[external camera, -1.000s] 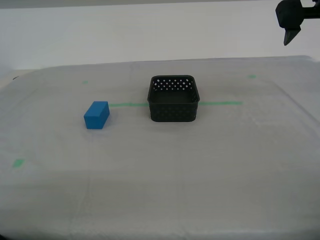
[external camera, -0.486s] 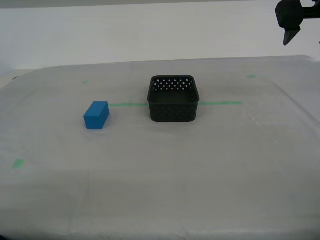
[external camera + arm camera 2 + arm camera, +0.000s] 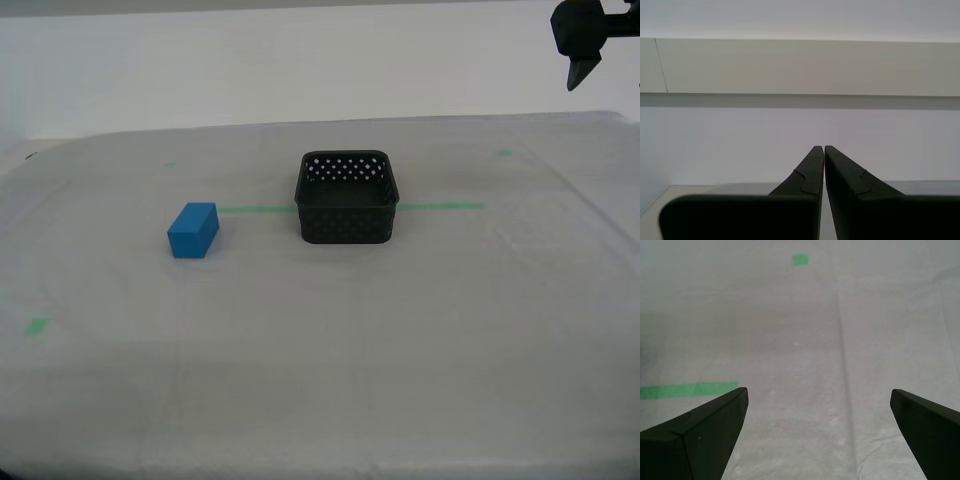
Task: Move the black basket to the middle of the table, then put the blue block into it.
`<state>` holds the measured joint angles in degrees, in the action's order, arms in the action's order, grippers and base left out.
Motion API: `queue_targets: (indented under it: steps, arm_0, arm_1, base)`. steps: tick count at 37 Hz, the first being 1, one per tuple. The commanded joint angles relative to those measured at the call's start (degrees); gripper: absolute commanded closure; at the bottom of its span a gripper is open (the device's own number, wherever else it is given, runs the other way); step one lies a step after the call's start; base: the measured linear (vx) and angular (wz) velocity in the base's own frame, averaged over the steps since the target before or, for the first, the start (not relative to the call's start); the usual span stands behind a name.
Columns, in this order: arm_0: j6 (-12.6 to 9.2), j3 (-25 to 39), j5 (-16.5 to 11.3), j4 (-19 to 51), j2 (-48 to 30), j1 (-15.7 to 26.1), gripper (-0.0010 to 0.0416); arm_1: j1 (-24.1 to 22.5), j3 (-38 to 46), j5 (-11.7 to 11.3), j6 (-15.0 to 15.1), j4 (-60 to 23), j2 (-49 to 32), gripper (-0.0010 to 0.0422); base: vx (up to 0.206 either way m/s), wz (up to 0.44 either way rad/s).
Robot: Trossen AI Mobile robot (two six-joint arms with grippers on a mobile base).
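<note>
The black basket (image 3: 345,225) stands upright on the table (image 3: 400,350), near its middle, over the green tape line (image 3: 440,207). Nothing shows inside the basket. The blue block (image 3: 192,230) lies on the cloth apart from it, toward the exterior view's left. My first gripper (image 3: 817,391) is open above bare cloth, with the tape line's end (image 3: 687,390) beside one finger. My second gripper (image 3: 824,147) is shut on nothing and faces a pale wall. Neither wrist view shows the basket or the block.
A black arm part (image 3: 580,35) hangs at the exterior view's top right, high above the table. Small green tape marks (image 3: 505,152) (image 3: 37,326) sit on the cloth; one green mark (image 3: 800,259) shows ahead of my first gripper.
</note>
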<state>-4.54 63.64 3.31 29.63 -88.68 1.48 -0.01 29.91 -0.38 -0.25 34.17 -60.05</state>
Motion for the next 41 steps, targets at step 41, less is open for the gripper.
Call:
queue_targets:
  steps: [41]
  arm_0:
    - [0.1,0.1,0.0,0.0,0.0,0.0,0.0007]
  arm_1:
    - [0.0,0.1,0.0,-2.1,0.2,0.0,0.0412]
  base:
    - [0.000,0.000]
